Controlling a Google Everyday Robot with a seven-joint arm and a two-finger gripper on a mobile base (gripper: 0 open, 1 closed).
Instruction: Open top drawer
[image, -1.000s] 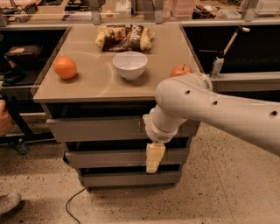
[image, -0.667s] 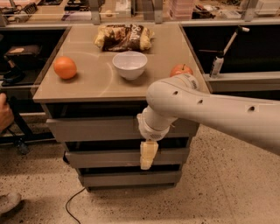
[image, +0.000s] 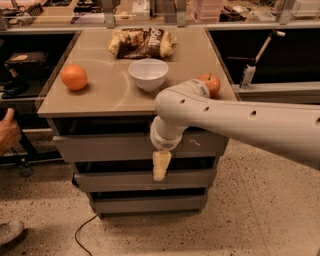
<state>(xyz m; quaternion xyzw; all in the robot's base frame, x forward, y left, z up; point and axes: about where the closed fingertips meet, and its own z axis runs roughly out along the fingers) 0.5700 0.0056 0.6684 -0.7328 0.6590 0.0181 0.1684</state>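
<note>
The top drawer (image: 100, 147) is the widest grey-taupe front, just under the tabletop, with small white scuff marks at its right. It looks shut, with its front flush under the top. My gripper (image: 160, 165) hangs from the white arm (image: 240, 122) and points down. It sits in front of the drawer stack, at the top drawer's lower edge, over the gap above the second drawer (image: 115, 180). The arm hides part of the top drawer's front.
On the tabletop (image: 100, 95) lie an orange (image: 74, 77), a white bowl (image: 148, 74), an apple (image: 211, 84) and a chip bag (image: 142, 42). A person's hand (image: 7, 131) is at the left edge and a shoe (image: 9, 231) below it. A cable (image: 82, 232) runs on the floor.
The arm and gripper have moved to the left and a little down across the drawer fronts. The drawers have not moved.
</note>
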